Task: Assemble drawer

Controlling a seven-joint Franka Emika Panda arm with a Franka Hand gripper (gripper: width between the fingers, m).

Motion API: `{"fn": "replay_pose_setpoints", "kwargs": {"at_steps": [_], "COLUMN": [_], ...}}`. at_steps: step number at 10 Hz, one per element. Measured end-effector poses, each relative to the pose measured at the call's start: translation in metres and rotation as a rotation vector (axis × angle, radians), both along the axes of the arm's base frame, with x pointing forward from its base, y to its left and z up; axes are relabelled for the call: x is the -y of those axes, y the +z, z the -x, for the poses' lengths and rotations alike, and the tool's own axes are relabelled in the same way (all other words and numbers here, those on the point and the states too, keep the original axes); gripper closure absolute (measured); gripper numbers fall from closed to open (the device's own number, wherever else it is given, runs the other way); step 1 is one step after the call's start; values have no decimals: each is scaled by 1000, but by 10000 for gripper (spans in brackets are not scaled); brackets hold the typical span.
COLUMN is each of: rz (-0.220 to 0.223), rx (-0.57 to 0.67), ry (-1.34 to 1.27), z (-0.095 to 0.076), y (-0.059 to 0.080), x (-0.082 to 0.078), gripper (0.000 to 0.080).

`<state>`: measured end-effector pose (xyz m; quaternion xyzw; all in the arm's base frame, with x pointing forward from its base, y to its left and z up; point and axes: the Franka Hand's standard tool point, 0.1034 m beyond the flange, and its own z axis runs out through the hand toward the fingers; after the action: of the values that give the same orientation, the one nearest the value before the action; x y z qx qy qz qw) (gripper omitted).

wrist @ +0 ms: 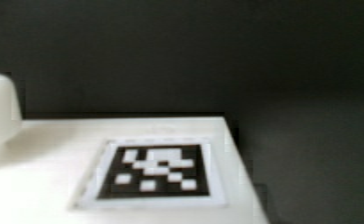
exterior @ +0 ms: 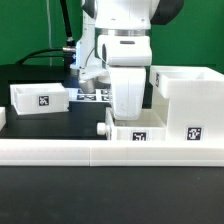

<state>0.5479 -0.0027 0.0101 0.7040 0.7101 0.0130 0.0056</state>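
White border rail point(exterior: 50, 152) along front; marker board point(exterior: 88, 97) behind, on black table point(exterior: 40, 125)

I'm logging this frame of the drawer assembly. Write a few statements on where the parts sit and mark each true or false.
1. The left-hand tray lies on the table, apart from the tall box. True.
2. The tall box stands at the exterior view's left. False: it stands at the right.
3. The gripper hangs low over the knobbed tray beside the border rail. True.
4. The table is white. False: it is black.
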Motion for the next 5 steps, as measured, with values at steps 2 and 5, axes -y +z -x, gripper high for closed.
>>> {"fn": "replay_pose_setpoints", "kwargs": {"at_steps": [2, 5], "rz": [-2, 3], "rx": [14, -3], "ry": [-8, 5], "z": [2, 2], "y": [-1, -1], "x": [3, 1], "gripper": [757, 757]}}
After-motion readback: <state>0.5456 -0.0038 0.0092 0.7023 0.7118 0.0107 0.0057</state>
